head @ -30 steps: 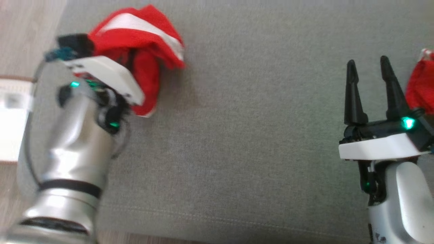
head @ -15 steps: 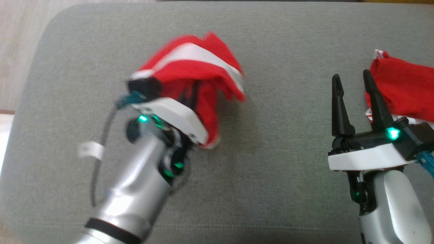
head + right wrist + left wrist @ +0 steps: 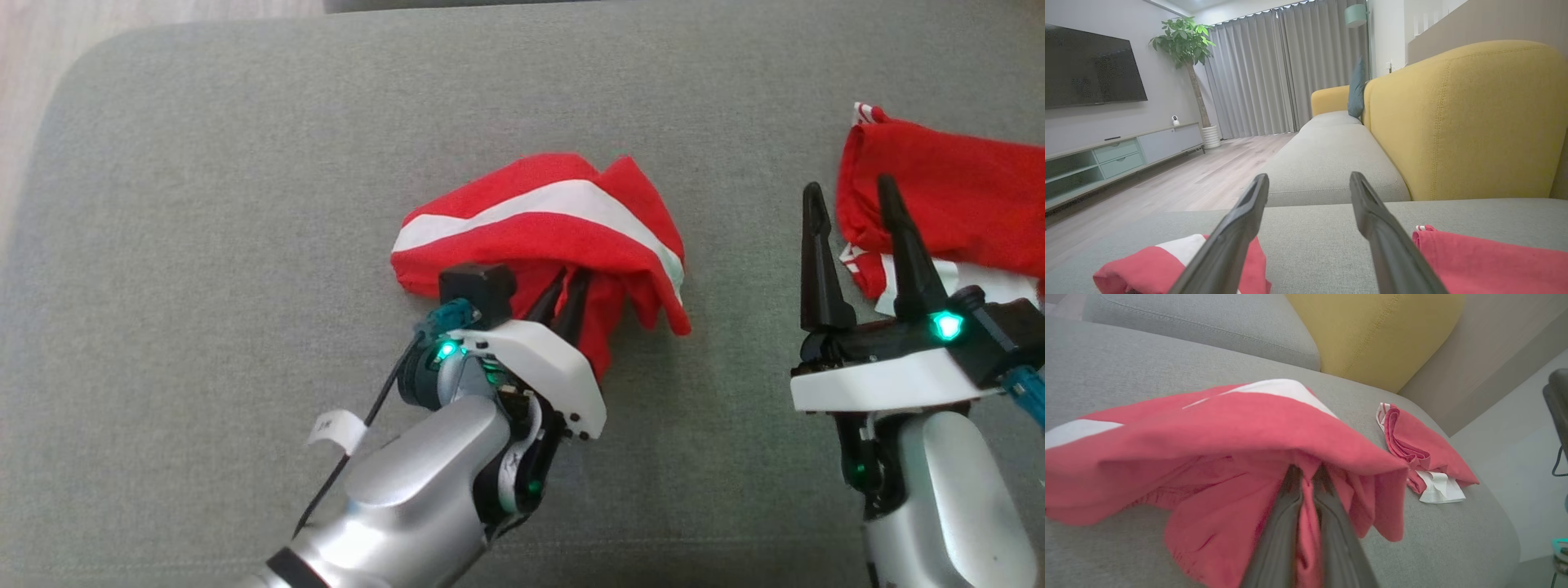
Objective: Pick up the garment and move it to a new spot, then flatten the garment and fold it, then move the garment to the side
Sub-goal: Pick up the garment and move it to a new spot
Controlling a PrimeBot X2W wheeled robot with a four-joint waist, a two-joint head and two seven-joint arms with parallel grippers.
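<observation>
The left gripper [image 3: 565, 300] is clamped on the garment [image 3: 539, 220], which drapes left-to-right over it; the right gripper [image 3: 849, 186] stands spread, farther right.

Soft even daylight; slight blur

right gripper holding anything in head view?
No, the right gripper stands open with nothing in it, next to a red garment that lies on the grey cushion.
</observation>
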